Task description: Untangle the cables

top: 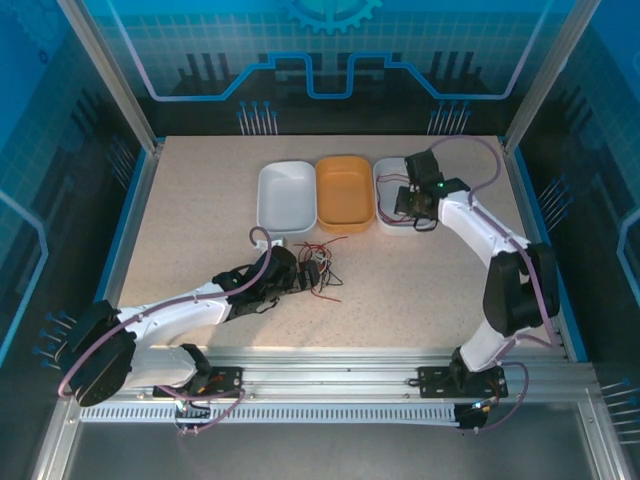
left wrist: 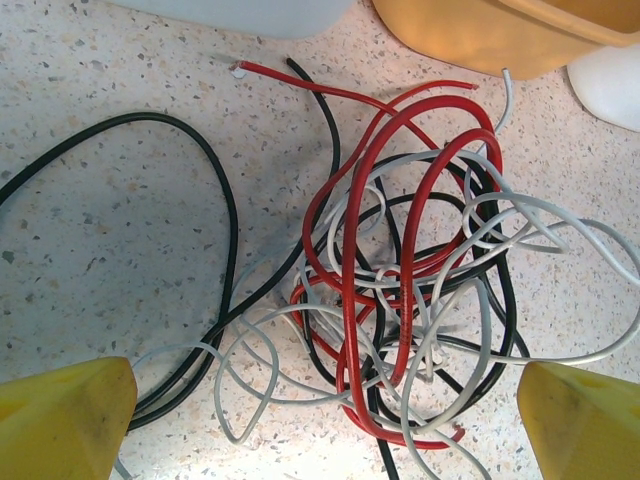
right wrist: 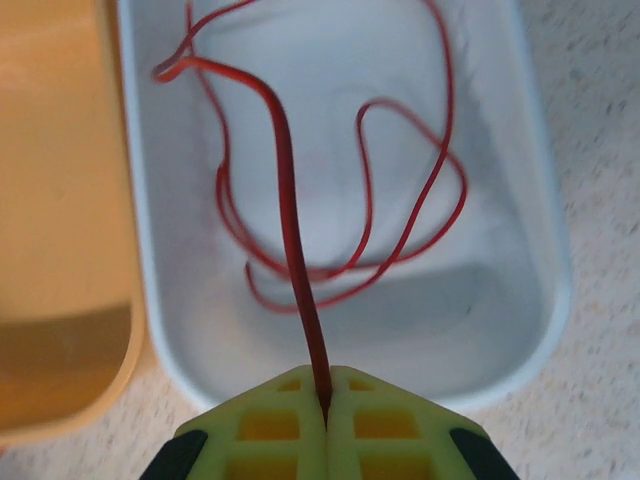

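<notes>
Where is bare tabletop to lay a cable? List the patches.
Free: the tabletop left of the left white bin, and the stretch between the cable tangle and the right arm. Crowded: just before the orange bin, at the tangle.

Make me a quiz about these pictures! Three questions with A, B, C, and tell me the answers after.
1. Where do the loops of the red cable held by the right gripper lie?
A) on the bare table
B) in a white tray
C) in a blue cup

2. How many trays stand on the table?
A) two
B) three
C) five

3. How is the left gripper over the tangle of cables?
A) open
B) shut on a black cable
C) shut on nothing

Answers:
1 B, the loops rest inside the white tray.
2 B, an orange tray sits between that one and another white tray.
3 A, its yellow fingers stand far apart.
</notes>
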`<state>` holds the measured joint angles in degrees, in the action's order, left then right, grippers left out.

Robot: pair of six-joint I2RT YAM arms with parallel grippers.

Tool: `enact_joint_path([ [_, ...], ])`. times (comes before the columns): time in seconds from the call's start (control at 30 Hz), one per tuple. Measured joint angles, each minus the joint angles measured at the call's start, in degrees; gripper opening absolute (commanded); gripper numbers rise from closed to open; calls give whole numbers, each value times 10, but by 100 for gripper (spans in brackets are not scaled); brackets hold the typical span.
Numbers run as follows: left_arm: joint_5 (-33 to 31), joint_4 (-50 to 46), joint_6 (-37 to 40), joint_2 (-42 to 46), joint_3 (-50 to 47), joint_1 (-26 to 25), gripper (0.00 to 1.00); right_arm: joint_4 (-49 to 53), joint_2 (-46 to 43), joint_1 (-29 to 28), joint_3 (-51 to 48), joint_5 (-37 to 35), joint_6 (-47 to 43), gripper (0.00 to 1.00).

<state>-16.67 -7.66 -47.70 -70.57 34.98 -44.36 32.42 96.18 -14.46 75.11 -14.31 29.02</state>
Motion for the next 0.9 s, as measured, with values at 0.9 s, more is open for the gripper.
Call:
enact_joint_path([
  [0.9, 0, 0, 0, 0, 0, 0, 99, 90, 137, 38, 85, -5, -53, 26],
])
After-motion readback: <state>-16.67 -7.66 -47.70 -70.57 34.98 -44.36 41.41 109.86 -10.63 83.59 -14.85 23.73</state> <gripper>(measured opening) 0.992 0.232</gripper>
